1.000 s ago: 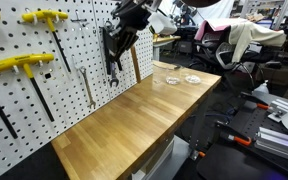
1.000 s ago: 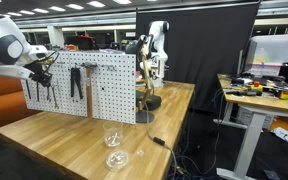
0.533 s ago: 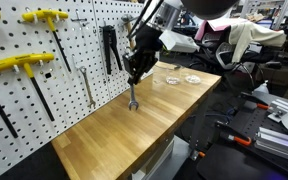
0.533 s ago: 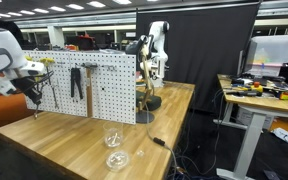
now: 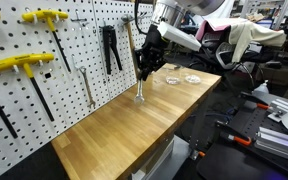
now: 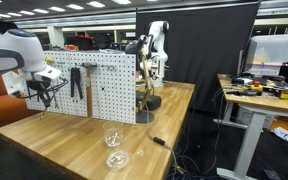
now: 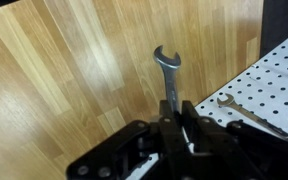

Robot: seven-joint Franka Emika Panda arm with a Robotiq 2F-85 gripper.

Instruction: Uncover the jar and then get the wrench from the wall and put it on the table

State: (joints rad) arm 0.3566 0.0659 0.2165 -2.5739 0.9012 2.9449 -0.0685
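Over table (image 5: 134, 128) | gripper (image 7: 174, 112) clamps one wrench (image 7: 168, 68) | one jar (image 6: 111, 138), one lid (image 6: 118, 158)

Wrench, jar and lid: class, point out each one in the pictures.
wrench (image 7: 169, 78), wrist view, on its shaft under the open end.
jar (image 6: 111, 138), an exterior view, on its glass wall.
lid (image 6: 118, 158), an exterior view, on its flat top.

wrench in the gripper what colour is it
Silver metal; the wrench shows best in the wrist view.
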